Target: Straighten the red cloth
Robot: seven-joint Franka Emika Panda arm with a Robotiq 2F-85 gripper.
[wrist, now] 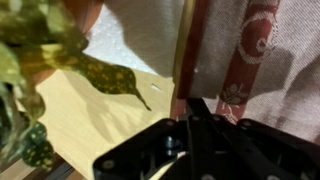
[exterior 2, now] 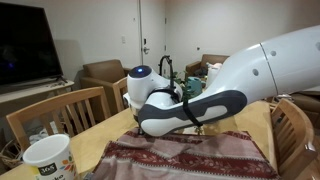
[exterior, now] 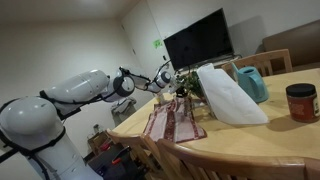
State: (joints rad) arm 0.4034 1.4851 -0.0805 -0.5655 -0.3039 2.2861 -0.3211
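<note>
The red cloth point(exterior: 172, 122) lies wrinkled on the wooden table point(exterior: 260, 140), dull red-brown with pale stripes. It also shows in an exterior view at the bottom point(exterior 2: 190, 158) and in the wrist view at upper right point(wrist: 270, 50). My gripper point(wrist: 192, 108) has its fingers pressed together at the cloth's red border, pinching its edge. In an exterior view the gripper point(exterior: 167, 78) is over the far end of the cloth, beside a plant. In the other exterior view the arm point(exterior 2: 200, 105) hides the fingers.
A white folded sheet point(exterior: 230, 95), a teal jug point(exterior: 250, 82) and a black-lidded jar point(exterior: 300, 102) stand beyond the cloth. A leafy plant point(wrist: 40, 50) is close beside the gripper. A tub point(exterior 2: 50, 160) stands at the table's corner. Chairs point(exterior 2: 60, 112) surround the table.
</note>
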